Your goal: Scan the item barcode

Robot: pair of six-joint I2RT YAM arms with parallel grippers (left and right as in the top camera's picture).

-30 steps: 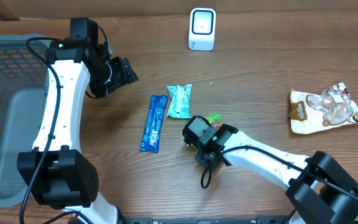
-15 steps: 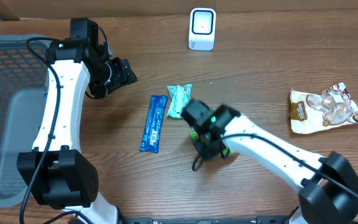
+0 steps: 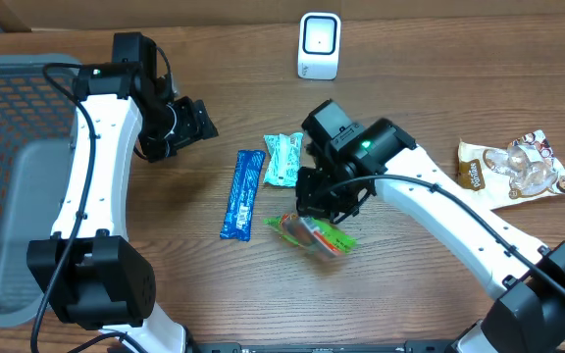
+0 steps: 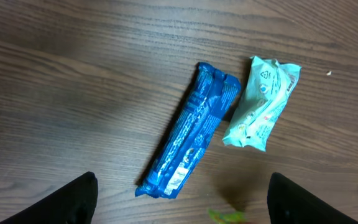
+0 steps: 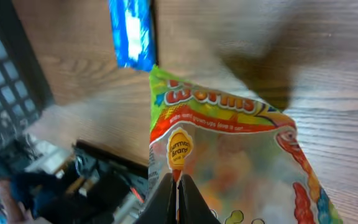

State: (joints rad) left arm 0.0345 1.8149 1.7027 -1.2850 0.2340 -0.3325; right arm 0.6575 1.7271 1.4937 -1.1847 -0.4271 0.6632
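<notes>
My right gripper (image 3: 318, 208) is shut on the top edge of a green gummy-worm bag (image 3: 314, 235), which hangs tilted just above the table. In the right wrist view the fingertips (image 5: 178, 182) pinch the clear bag (image 5: 229, 143) near its orange label. No barcode shows on it. The white scanner (image 3: 319, 45) stands at the table's far edge. My left gripper (image 3: 192, 120) hovers open at the left with nothing between its fingers (image 4: 79, 199). Below it lie a blue bar (image 4: 190, 129) and a teal packet (image 4: 261, 102).
A grey mesh basket (image 3: 8, 118) fills the left side. The blue bar (image 3: 243, 194) and teal packet (image 3: 283, 159) lie side by side mid-table. A brown and white snack bag (image 3: 513, 172) lies at the far right.
My right gripper has shut on the gummy-worm bag and lifted it off the table, its wrist swinging back. The left arm has hardly moved.
</notes>
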